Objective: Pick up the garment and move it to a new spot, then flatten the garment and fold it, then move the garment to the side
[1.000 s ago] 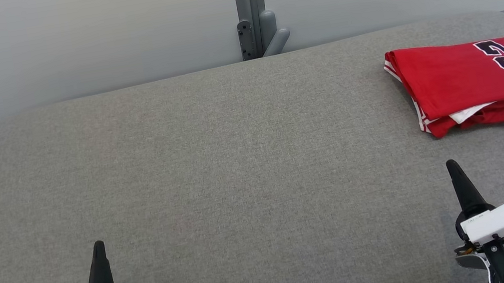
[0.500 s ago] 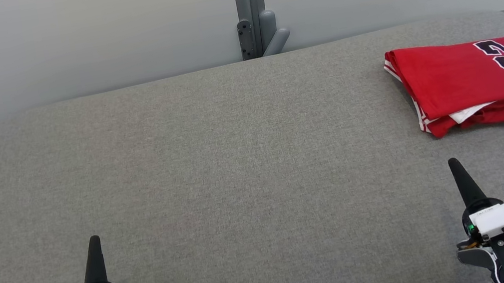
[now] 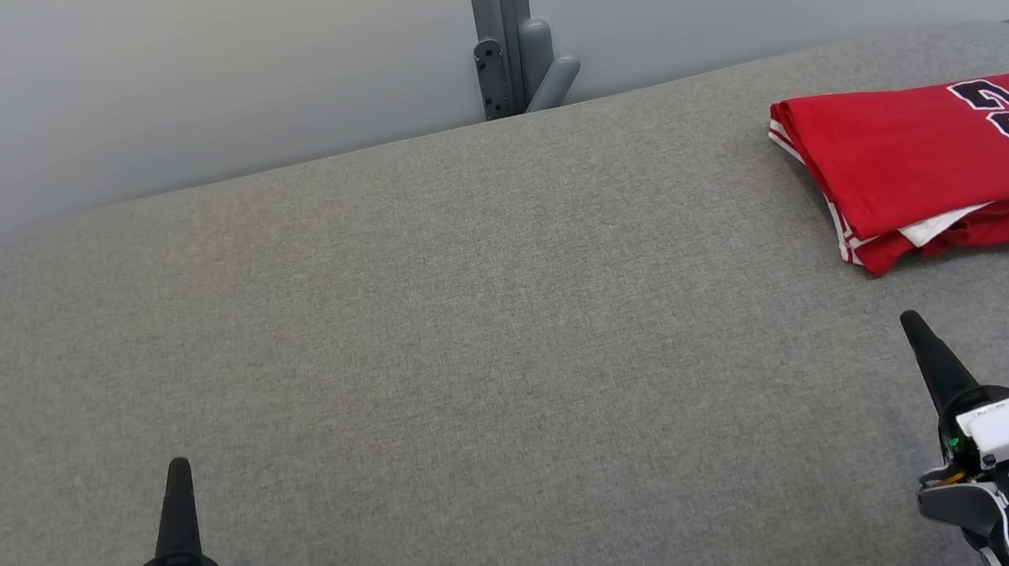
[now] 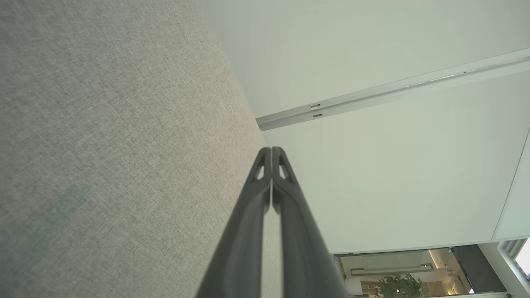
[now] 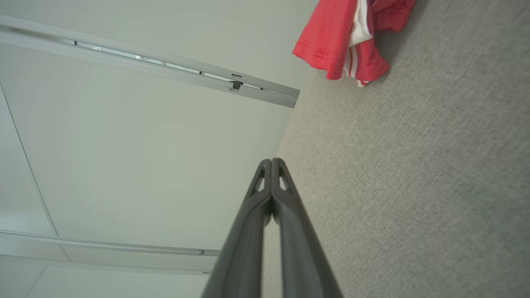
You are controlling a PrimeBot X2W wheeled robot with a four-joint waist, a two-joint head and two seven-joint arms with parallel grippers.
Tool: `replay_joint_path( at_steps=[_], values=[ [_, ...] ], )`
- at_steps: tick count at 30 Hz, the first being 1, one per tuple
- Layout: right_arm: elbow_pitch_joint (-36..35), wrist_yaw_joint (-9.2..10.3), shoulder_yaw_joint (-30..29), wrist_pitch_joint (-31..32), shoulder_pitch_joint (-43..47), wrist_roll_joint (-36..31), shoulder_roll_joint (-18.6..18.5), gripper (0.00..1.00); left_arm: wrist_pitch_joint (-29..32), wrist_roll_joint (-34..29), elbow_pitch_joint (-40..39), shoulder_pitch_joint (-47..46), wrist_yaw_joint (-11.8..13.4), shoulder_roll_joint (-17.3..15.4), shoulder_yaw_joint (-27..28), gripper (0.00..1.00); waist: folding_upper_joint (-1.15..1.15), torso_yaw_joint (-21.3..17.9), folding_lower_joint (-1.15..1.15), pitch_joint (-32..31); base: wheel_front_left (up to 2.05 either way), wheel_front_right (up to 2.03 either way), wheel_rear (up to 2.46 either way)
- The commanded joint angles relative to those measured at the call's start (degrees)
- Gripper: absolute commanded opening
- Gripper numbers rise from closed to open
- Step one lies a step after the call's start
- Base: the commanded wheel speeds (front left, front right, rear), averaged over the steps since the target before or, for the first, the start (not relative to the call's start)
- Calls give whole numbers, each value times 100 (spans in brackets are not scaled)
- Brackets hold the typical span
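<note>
garment (image 3: 935, 159) is folded, red with a dark number on top, and lies flat at the far right of the grey counter (image 3: 471, 329). left jaws are closed on nothing, low at near left. right jaws are closed on nothing, near right, just short of the garment's near edge.

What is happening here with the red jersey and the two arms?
Nothing is being handled at this moment. The red garment lies folded at the far right of the grey table, so the job looks done or nearly so. The left end effector and the right end effector are both shut and empty. They sit low near the table's front edge, apart from the garment.
</note>
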State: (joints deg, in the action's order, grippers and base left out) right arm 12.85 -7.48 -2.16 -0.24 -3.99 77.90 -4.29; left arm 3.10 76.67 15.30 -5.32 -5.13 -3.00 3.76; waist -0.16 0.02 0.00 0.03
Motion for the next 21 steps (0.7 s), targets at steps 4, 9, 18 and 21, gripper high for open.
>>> replay_joint_path(
  at_steps=[4,9,18,21],
  values=[
    [1,-3,-45,75,-122,272,-29,0,88,269,-10,-138,-76,-8,70,0,12,0,0,1,0,0,0],
    [17,-3,-77,133,-139,505,-26,0,145,489,-1,-159,-112,-4,112,0,12,-1,0,3,0,0,0],
    [41,-3,-126,223,-155,841,-20,0,240,816,13,-205,-152,1,176,0,14,-1,0,6,0,0,0],
    [49,-3,-144,257,-167,956,-18,0,281,918,17,-214,-167,3,201,0,14,-1,0,7,0,0,0]
  ],
)
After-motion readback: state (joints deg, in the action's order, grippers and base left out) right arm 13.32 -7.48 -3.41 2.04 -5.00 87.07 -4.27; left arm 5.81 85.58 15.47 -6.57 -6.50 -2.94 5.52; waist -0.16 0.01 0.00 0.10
